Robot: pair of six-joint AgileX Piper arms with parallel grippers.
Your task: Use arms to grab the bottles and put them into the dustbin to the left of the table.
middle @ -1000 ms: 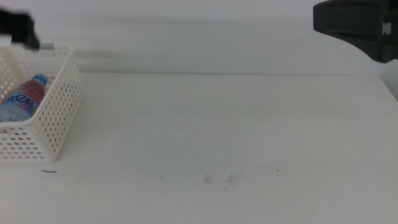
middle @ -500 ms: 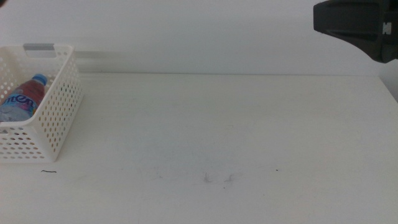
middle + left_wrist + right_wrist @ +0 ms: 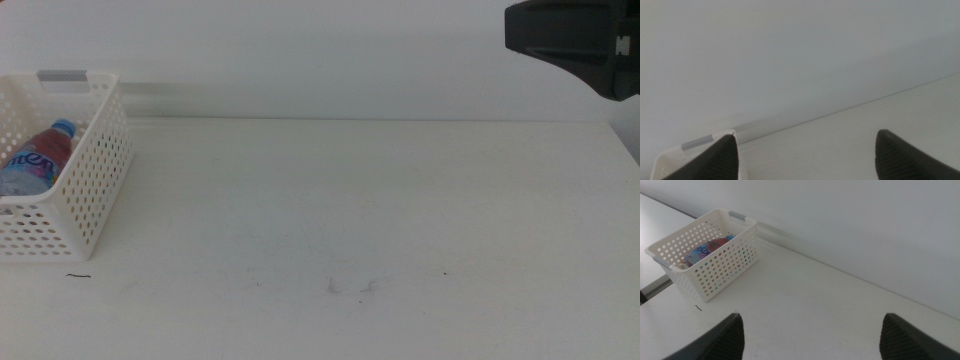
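The white perforated dustbin stands at the table's left edge, its grey handle bar at the far rim. A clear bottle with a blue cap and a reddish label lies inside it. The right wrist view shows the same dustbin and bottle far off. My right gripper is open and empty, high above the table; part of that black arm shows at the middle view's top right. My left gripper is open and empty, drawn back from the dustbin.
The white tabletop carries only a few faint dark marks near the front and a short dark line in front of the dustbin. A pale wall rises behind the table's far edge.
The left arm, seen a second ago above the dustbin's far corner, has drawn out of the middle view. The right arm and the bottle have stayed still.
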